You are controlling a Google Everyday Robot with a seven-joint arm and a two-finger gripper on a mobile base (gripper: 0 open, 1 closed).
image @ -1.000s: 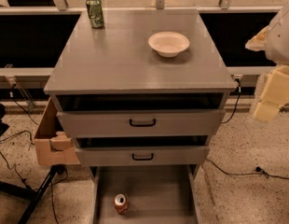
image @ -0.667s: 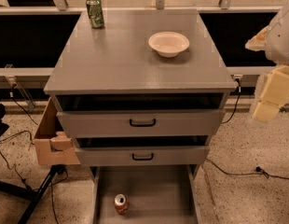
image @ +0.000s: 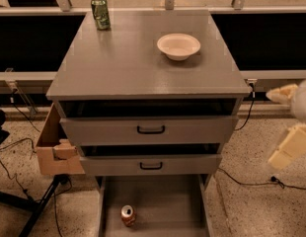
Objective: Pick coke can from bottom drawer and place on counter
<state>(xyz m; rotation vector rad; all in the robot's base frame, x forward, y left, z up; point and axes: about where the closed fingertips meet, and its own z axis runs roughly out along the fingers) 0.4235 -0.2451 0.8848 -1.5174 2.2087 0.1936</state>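
The coke can [image: 127,215] stands upright on the floor of the open bottom drawer [image: 158,201], near its front left. The counter [image: 143,58] is the cabinet's grey top. My gripper [image: 285,125] hangs in the air to the right of the cabinet, above counter height. It is well apart from the can. Its cream fingers [image: 288,149] are spread apart with nothing between them.
A green can [image: 100,13] stands at the counter's back left and a white bowl [image: 178,46] at its back right. The two black-handled drawers [image: 151,130] are slightly pulled out. A cardboard box [image: 54,147] is at the cabinet's left, and cables run across the floor.
My gripper has moved down along the cabinet's right side, but is still above counter height. The can, bowl and drawers have not moved.
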